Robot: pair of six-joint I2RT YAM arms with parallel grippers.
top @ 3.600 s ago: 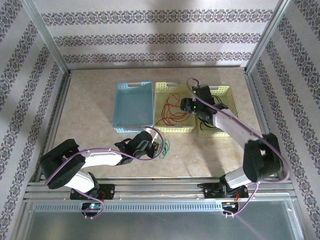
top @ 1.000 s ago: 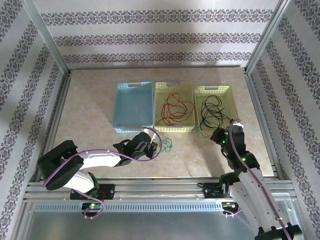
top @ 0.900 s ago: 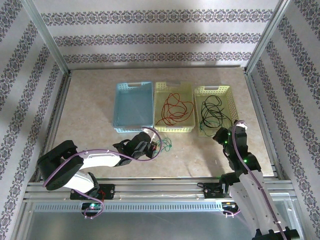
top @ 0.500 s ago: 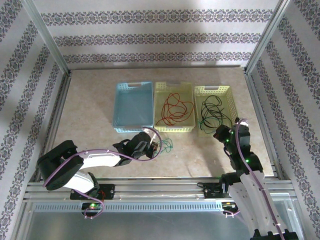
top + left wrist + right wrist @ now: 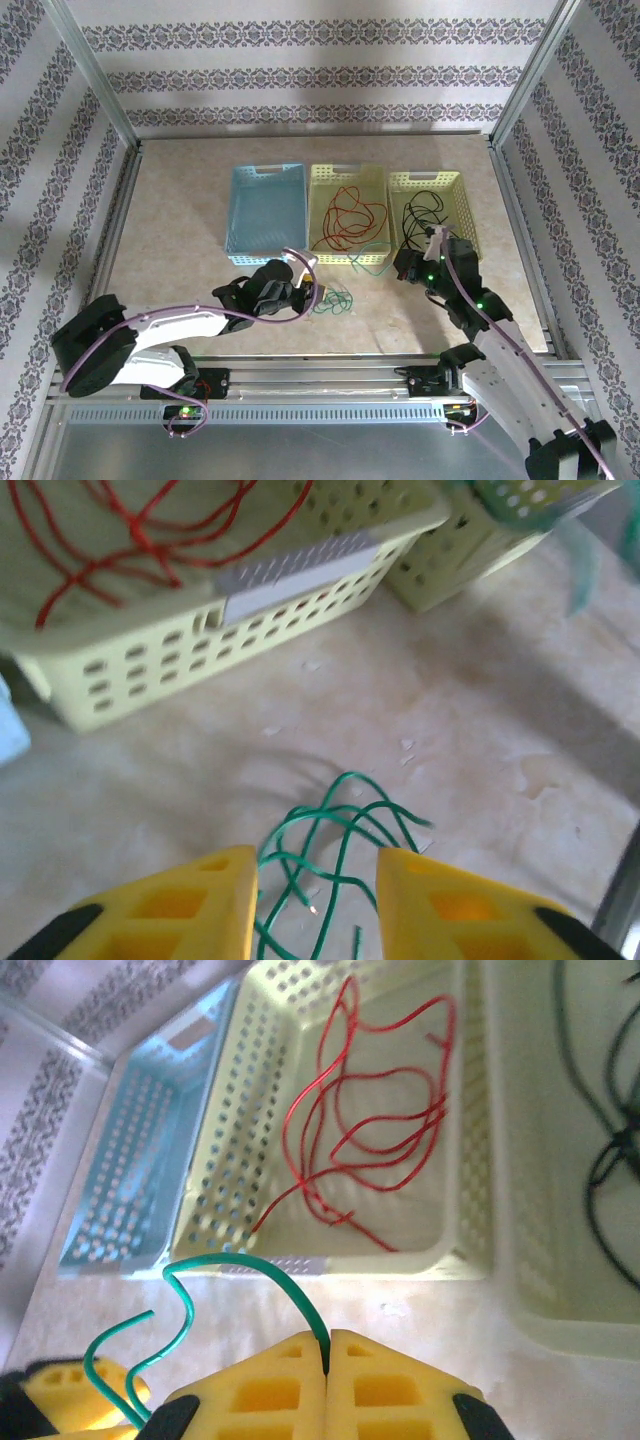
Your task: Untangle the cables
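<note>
Labelling came down to one pale grey strip (image 5: 300, 565) on the near rim of the middle yellow basket (image 5: 150, 670), at the centre top of the left wrist view, its print too blurred to read. Below it in that view the left end effector (image 5: 312, 865) stood with its yellow fingers (image 5: 170, 910) spread wide at the bottom edge. Loops of the green cable (image 5: 340, 815) lay on the beige worktop (image 5: 480, 750) between them, pinched by neither finger. The right wrist view showed what that one did not: the right end effector (image 5: 326, 1345), bottom centre, had its fingers pressed together on the green cable, which rose from the seam and arched left and down toward the lower left corner. That view also looked down into the baskets, with the red cable (image 5: 370, 1140) coiled loosely inside the middle one, the black cable (image 5: 610, 1160) at the right edge inside the right yellow basket (image 5: 520, 1220), and the blue basket (image 5: 130, 1160) at the left. From overhead the three baskets stood side by side at mid frame. The green cable lay on the worktop just below the middle basket, between the two end effectors, the left one low and left of centre, the right one just below the right basket's near left corner.
</note>
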